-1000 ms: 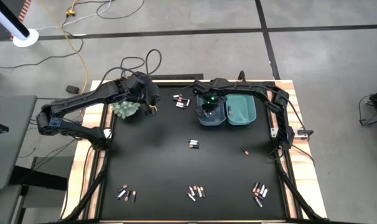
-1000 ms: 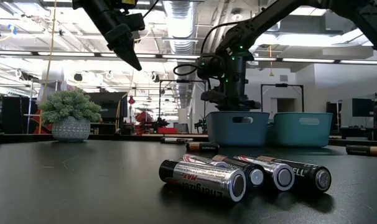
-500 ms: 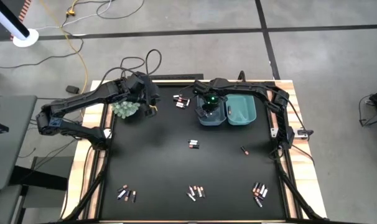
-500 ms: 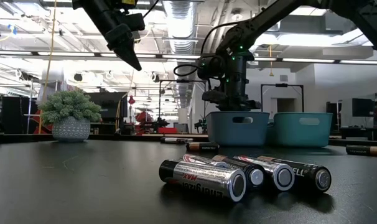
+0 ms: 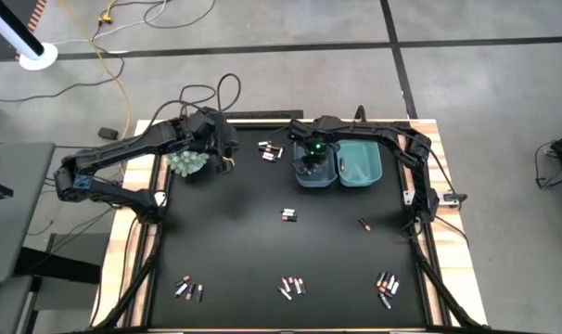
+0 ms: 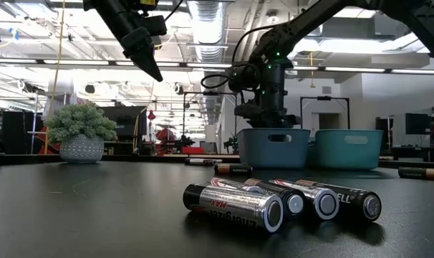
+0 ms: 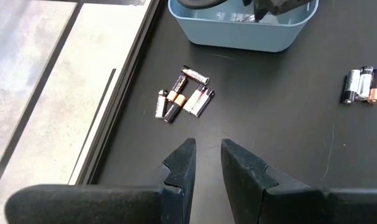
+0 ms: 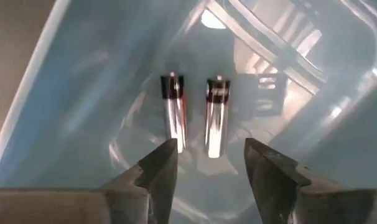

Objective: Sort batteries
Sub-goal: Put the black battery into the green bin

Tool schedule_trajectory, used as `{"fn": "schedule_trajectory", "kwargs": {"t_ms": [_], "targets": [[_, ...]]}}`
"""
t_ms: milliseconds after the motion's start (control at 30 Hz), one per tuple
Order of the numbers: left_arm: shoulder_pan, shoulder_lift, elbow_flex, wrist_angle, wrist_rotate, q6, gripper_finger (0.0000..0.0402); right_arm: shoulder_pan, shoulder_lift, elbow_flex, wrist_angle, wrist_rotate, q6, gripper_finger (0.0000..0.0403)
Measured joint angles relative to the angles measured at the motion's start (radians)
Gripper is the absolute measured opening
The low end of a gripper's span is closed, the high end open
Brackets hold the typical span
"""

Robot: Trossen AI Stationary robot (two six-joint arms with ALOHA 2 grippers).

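Note:
Small clusters of batteries lie on the black table: one by the far edge (image 5: 270, 151), three batteries at the centre (image 5: 288, 215), one battery to the right (image 5: 364, 223), and three clusters along the near edge (image 5: 292, 286). My right gripper (image 8: 210, 155) hangs open over the blue bin (image 5: 316, 169). Two silvery batteries (image 8: 173, 112) (image 8: 216, 115) lie on the bin floor below its fingers. My left gripper (image 7: 206, 155) hovers above the table near the far-left corner, its fingers a narrow gap apart, short of the far cluster (image 7: 182, 99).
A teal bin (image 5: 360, 162) stands against the blue bin's right side. A small potted plant (image 5: 186, 164) sits at the far-left corner beside my left arm. The near-edge batteries (image 6: 274, 201) lie close to the low camera. Bare black mat lies between the clusters.
My right gripper has drifted slightly toward the table's right while staying over the blue bin. The batteries and my left arm have kept still.

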Motion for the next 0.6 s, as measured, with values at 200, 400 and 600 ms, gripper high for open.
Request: {"fn": "schedule_trajectory", "kwargs": {"t_ms": [200,400,600], "targets": [[0.0,0.0,0.0,0.0,0.0,0.0,0.007,-0.005,-0.093,0.026,-0.014,0.0,0.0,0.02],[0.0,0.0,0.0,0.008,0.0,0.016,0.007,0.008,-0.267,0.027,-0.05,0.004,0.0,0.0192],[-0.027,0.0,0.0,0.026,-0.001,-0.008,0.007,0.085,-0.436,0.027,-0.241,0.068,0.038,0.0192]]}}
